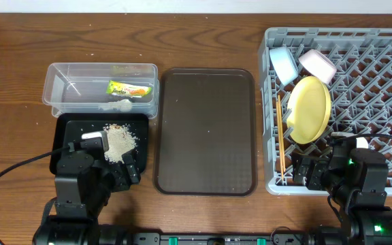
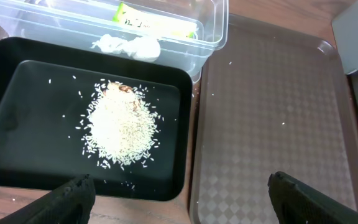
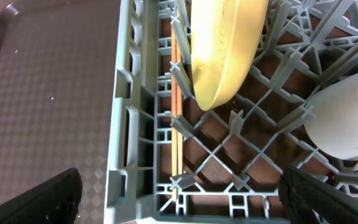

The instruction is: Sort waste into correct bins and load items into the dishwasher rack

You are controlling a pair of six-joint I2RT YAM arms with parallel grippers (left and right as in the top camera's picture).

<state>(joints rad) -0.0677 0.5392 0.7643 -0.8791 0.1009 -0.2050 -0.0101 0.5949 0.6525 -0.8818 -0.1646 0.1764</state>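
The serving tray (image 1: pixel 206 133) lies between tub (image 1: pixel 67 88) and rack (image 1: pixel 386 82).

- You've got a dark brown wooden surface (image 1: pixel 203 34), with the grain running side to side.
- Back left on it sits the clear plastic tub (image 1: pixel 73 85).
- Right in front of that is the glossy black tray (image 1: pixel 65 133), its far edge up against the tub.
- In the middle, the big brown serving tray (image 1: pixel 206 129) lies flat, just beside both of those.
- On your right is the light-grey dishwasher rack (image 1: pixel 267 102), just beside the brown tray and running out of the overhead view.
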